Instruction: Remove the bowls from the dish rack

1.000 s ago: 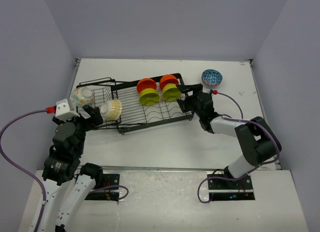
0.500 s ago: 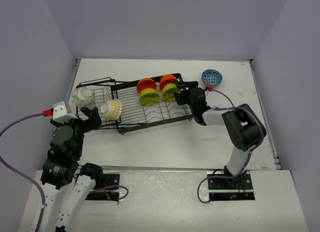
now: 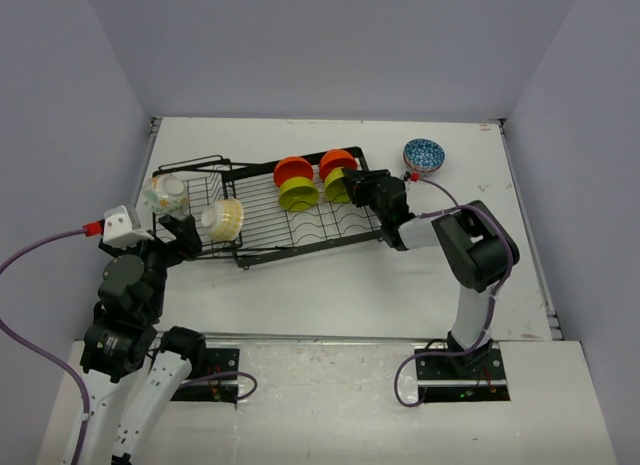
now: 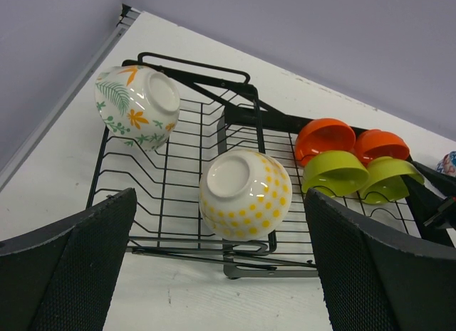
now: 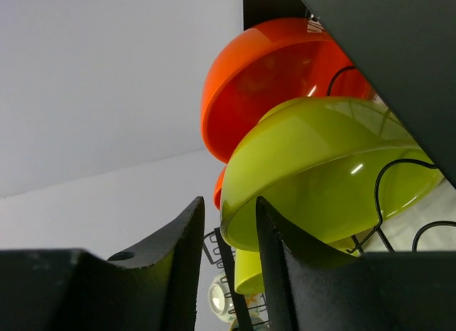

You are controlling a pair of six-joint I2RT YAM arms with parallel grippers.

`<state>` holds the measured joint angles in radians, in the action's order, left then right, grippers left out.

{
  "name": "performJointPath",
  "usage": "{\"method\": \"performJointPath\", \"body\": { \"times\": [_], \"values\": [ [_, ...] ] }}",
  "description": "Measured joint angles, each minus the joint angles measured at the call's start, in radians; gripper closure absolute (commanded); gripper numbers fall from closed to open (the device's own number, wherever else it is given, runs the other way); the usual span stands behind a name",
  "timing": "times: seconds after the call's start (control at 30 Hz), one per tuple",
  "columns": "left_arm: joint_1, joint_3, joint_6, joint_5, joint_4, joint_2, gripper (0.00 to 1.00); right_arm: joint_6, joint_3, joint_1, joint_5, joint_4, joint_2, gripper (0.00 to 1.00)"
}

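The black wire dish rack (image 3: 262, 237) holds two orange bowls (image 3: 292, 168) and two lime green bowls (image 3: 298, 194) standing in its slots. A yellow-dotted bowl (image 4: 246, 194) and a leaf-patterned bowl (image 4: 135, 105) lie in its left end. A blue-and-white bowl (image 3: 424, 155) sits on the table. My right gripper (image 5: 229, 203) is at the right-hand green bowl (image 5: 320, 174). Its narrowed fingers straddle the rim, and a gap still shows beside the outer finger. My left gripper (image 4: 219, 203) is wide open just short of the dotted bowl, holding nothing.
The rack lies at a slant across the middle of the white table (image 3: 330, 275). Grey walls close in the back and both sides. The right arm's cable (image 3: 462, 197) loops near the blue-and-white bowl.
The right arm has pushed left into the rack's right end, and its jaws have narrowed around the green bowl's rim. The left arm has shifted only slightly.
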<state>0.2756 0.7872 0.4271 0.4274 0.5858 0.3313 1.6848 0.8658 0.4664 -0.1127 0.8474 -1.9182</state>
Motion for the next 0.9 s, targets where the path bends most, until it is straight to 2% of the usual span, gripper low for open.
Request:
{"method": "performJointPath", "body": {
  "times": [0.3, 0.57, 0.9],
  "values": [
    [0.0, 0.0, 0.0, 0.0, 0.0, 0.0, 0.0, -0.006, 0.006, 0.006, 0.001, 0.032, -0.022, 0.82],
    [0.0, 0.0, 0.0, 0.0, 0.0, 0.0, 0.0, -0.006, 0.005, 0.012, 0.002, 0.056, -0.024, 1.0],
    [0.0, 0.0, 0.0, 0.0, 0.0, 0.0, 0.0, -0.007, -0.019, 0.013, 0.004, 0.14, -0.026, 1.0]
  ]
}}
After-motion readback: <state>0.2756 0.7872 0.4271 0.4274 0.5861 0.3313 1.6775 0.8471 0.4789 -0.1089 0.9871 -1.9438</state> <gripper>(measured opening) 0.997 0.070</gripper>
